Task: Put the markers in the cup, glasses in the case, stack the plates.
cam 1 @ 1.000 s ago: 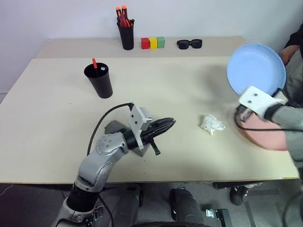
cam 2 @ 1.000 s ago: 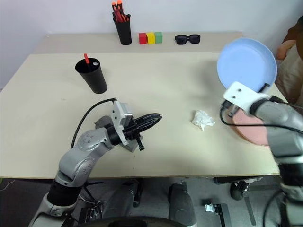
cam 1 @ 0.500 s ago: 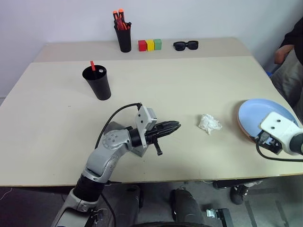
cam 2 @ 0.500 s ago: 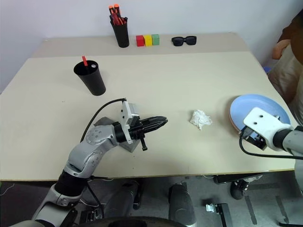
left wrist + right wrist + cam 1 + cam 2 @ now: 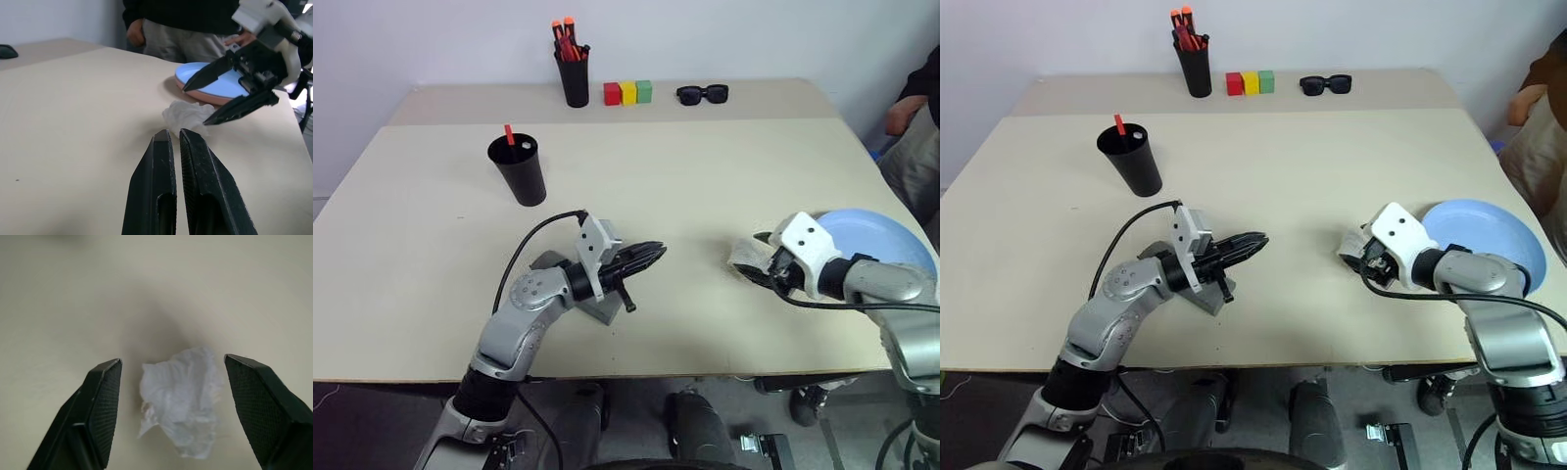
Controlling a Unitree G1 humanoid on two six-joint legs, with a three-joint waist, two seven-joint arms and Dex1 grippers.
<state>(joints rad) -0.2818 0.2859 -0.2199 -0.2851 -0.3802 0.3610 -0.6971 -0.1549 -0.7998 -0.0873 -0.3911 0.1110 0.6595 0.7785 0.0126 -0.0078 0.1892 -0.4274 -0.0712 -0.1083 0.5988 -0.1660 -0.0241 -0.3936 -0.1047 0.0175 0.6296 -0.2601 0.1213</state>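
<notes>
Grippers frame the near half of a wide beige table [image 5: 705, 176]. The left gripper [image 5: 656, 253], its two black fingers pressed together with nothing visible between them, hovers just above the grey rectangular hard-shell spectacle case [image 5: 597, 305], which lies near the front edge beneath the wrist. No spectacles can be made out in or near it. To the right, the right gripper [image 5: 171, 382] has its jaws spread wide to either side of a crumpled white paper wad [image 5: 183, 399] on the tabletop, the fingers apart from it. Just beyond that arm, by the table's right edge, the round light blue plastic plate [image 5: 1489, 230] sits stacked on the salmon pink plate [image 5: 205, 94], whose rim peeks out underneath. Farther back on the left stands the wide tapered matte black cup [image 5: 519, 168], upright, a red marker [image 5: 509, 134] poking from its mouth. Along the far edge sit a narrow black pen holder [image 5: 575, 76] of orange-capped pens, red, yellow and green blocks [image 5: 628, 92] side by side, and chunky black sunglasses [image 5: 703, 93]. A person [image 5: 195, 22] stands past the right end.
</notes>
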